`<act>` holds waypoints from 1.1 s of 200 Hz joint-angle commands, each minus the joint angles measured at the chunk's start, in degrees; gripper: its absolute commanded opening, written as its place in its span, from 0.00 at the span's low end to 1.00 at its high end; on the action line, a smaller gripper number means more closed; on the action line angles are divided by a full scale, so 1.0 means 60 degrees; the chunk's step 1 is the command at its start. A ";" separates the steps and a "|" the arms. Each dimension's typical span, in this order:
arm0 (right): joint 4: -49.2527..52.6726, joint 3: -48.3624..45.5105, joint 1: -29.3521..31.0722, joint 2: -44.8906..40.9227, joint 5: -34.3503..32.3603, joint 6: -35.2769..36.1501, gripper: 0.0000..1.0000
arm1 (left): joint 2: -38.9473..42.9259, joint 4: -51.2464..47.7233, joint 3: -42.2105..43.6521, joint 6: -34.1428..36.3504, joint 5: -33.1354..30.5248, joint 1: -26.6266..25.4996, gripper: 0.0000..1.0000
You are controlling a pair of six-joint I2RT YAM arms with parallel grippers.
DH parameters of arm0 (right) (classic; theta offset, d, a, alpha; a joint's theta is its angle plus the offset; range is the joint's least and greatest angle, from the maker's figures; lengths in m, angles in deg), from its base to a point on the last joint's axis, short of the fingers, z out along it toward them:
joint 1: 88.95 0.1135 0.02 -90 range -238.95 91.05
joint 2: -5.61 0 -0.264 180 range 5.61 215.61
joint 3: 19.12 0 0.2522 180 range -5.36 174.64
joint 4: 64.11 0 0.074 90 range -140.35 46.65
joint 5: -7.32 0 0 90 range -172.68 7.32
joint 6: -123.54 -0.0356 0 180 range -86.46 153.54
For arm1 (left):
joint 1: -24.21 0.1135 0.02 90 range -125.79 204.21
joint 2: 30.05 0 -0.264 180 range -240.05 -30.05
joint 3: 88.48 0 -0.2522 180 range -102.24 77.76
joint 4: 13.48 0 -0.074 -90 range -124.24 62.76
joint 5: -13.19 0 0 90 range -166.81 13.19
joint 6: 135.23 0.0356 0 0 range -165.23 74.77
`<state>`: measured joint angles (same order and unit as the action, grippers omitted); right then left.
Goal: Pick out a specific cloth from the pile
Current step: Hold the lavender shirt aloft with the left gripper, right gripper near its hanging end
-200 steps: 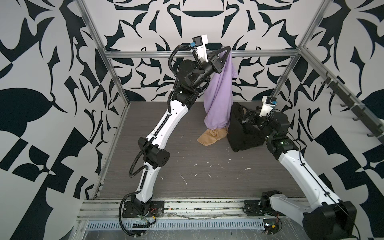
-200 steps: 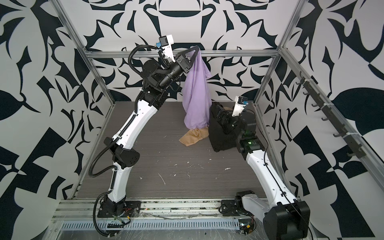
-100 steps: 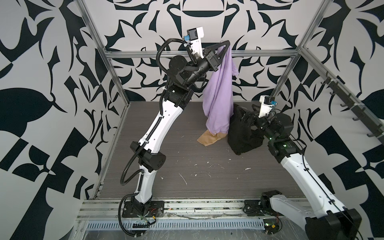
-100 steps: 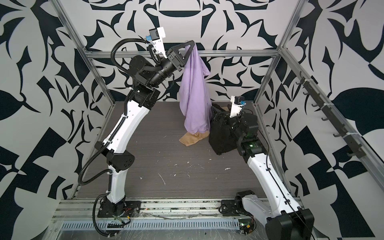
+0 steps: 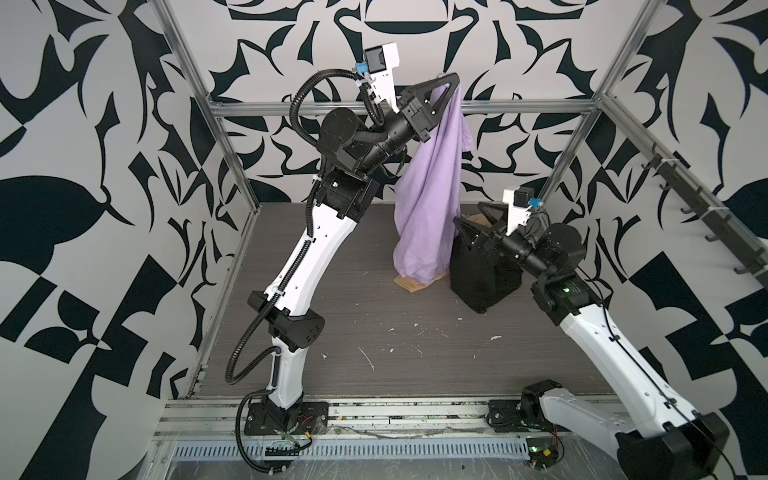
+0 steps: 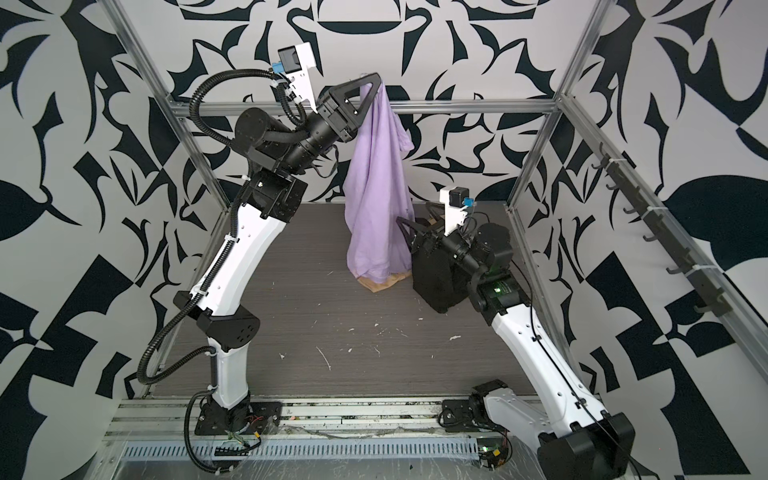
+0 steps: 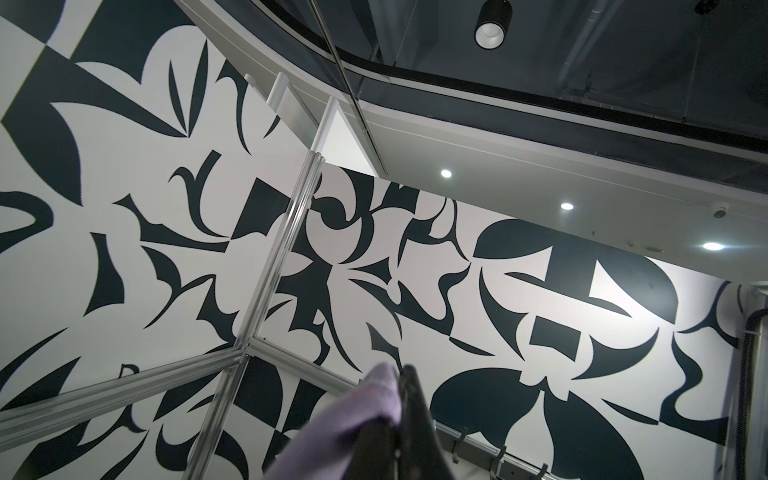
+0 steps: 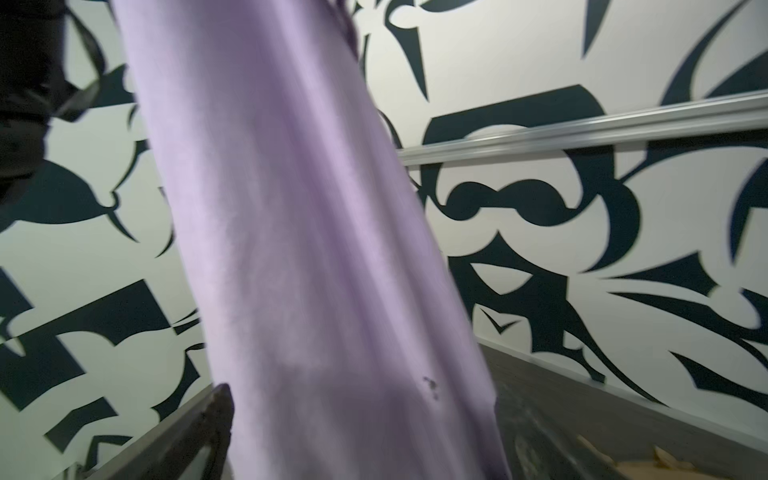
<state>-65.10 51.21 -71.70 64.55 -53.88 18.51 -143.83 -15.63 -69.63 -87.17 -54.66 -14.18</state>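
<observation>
The lilac cloth (image 5: 432, 199) (image 6: 378, 208) hangs in a long drape, and my left gripper (image 5: 451, 81) (image 6: 374, 81) is shut on its top, high near the back rail. Its lower end hangs free in front of the tan-beige cloth (image 5: 411, 283) (image 6: 380, 283) on the floor. The left wrist view shows that gripper (image 7: 399, 374) pinching lilac fabric (image 7: 353, 415). My right gripper (image 5: 468, 212) (image 6: 413, 212) stands open beside the drape's lower half, above the black cloth (image 5: 478, 278) (image 6: 436, 274). In the right wrist view the cloth (image 8: 311, 249) hangs between the spread fingers (image 8: 212, 415).
Grey wood-grain floor (image 5: 374, 332) with small white scraps. Metal frame posts and a back rail (image 5: 540, 109) bound the cell. A rail of hooks (image 5: 706, 216) runs along the right wall. A strip of tan cloth (image 8: 648, 461) shows past the right gripper.
My left gripper has lifted the lilac cloth a little higher, its arm swinging left. The right gripper has moved left, closer to the hanging cloth, and stayed open.
</observation>
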 commanded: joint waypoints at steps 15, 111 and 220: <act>-0.0829 0.0178 0.0296 -0.0293 0.0181 0.0838 1.00 | 0.0791 0.0664 0.0250 -0.0057 0.0132 -0.0047 0.00; -0.1433 0.1232 0.0365 0.1489 0.0785 0.1586 1.00 | 0.0918 0.0763 0.0707 -0.0064 0.0228 -0.0105 0.00; -0.1108 0.2026 0.0879 0.2382 0.1169 0.1515 0.49 | 0.1044 0.0613 0.1037 -0.0131 0.0148 -0.0120 0.00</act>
<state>-70.65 60.35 -67.17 80.31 -47.61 27.21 -140.70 -15.56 -63.82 -87.43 -53.41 -14.55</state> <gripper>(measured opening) 0.550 0.049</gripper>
